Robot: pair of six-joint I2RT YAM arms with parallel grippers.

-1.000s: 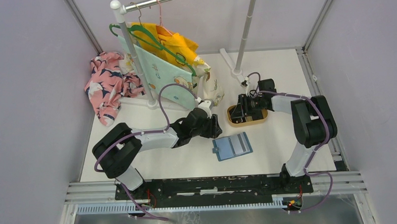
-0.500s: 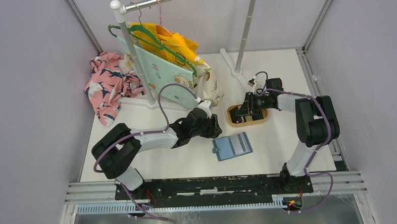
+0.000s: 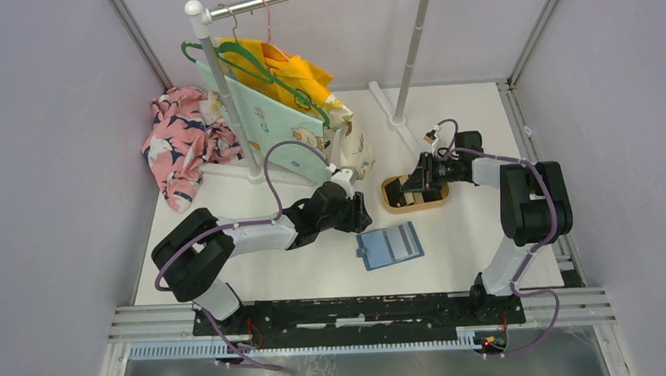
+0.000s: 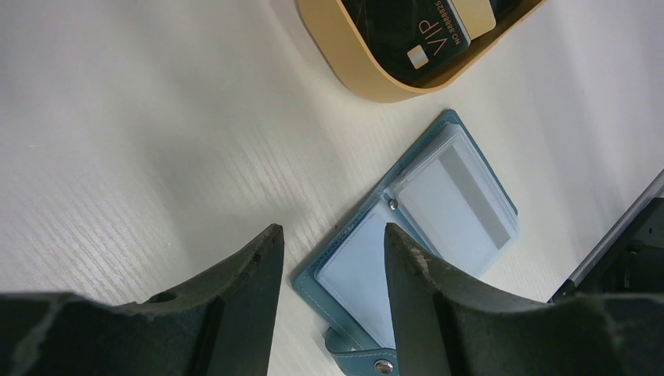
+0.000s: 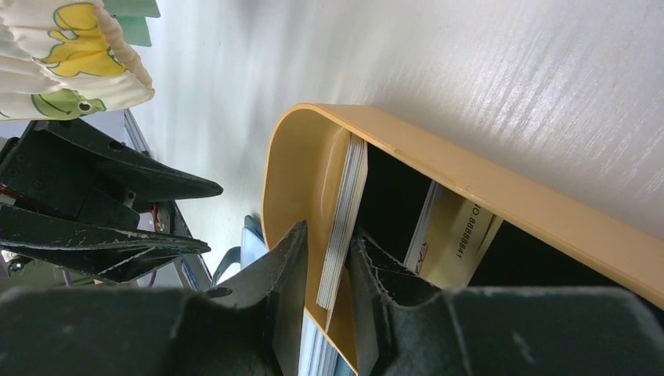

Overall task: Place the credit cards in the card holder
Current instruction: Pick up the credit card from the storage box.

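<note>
Versus 1.0 s ago in the top view, the right wrist has pulled back toward the right and far side. The right gripper [image 3: 421, 182] still has its fingers over the left part of the tan tray [image 3: 392, 204]. The left arm is almost unchanged. The card holder [image 3: 390, 246] is in the same spot, lying open on the worktop [image 3: 316, 273] just in front of the tray and apart from it

Right wrist view: the right gripper [image 5: 330, 235] is closing on a thin stack of credit cards [image 5: 346, 188]. The stack stands on edge inside the tray [image 5: 501, 196] near its curved end wall, one finger on each side, only pale card edges showing. More cards lie flat in the tray, dark with a gold band

Left gripper [image 4: 331, 233]: jaws spread, nothing between them. It hangs over bare worktop just left of the card holder [image 4: 438, 211], whose pale slots face up, snap tab at the near corner

Writing: "VIP" in gold on a flat card [image 4: 438, 27] in the tray, beside a chip. A printed number starts "NO.8888", last digits not clear. No brand readable
</note>
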